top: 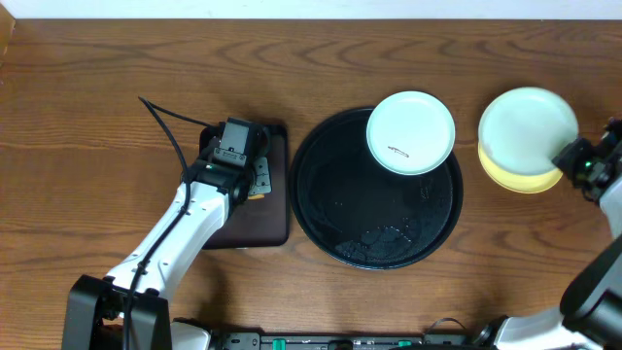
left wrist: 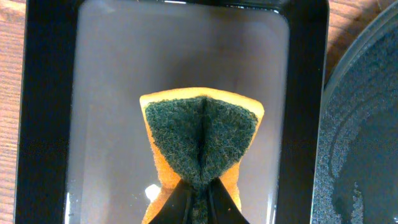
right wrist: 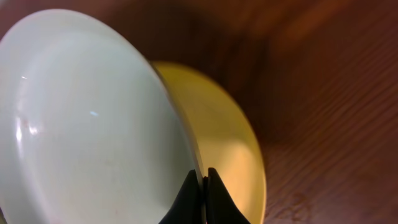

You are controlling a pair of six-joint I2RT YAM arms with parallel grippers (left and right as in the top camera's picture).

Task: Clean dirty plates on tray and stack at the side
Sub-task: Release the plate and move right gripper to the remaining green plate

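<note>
The large round black tray [top: 330,209] lies mid-table. One mint-white plate [top: 410,131] with a small brown smear rests on its upper right part. At the far right a second mint-white plate [top: 527,124] lies over the pale yellow plate [top: 530,179]. My right gripper [top: 571,160] is shut on the rim of that mint-white plate [right wrist: 87,124], with the yellow plate [right wrist: 217,143] beneath. My left gripper [left wrist: 199,199] is shut on an orange sponge with a green scrub face [left wrist: 199,134], pinched and folded, over the small rectangular tray [left wrist: 46,124].
The small black rectangular tray [top: 277,214] sits left of the round tray, wet inside. The round tray's rim shows at the right edge of the left wrist view [left wrist: 367,124]. A black cable [top: 165,126] runs from the left arm. Wood table all round.
</note>
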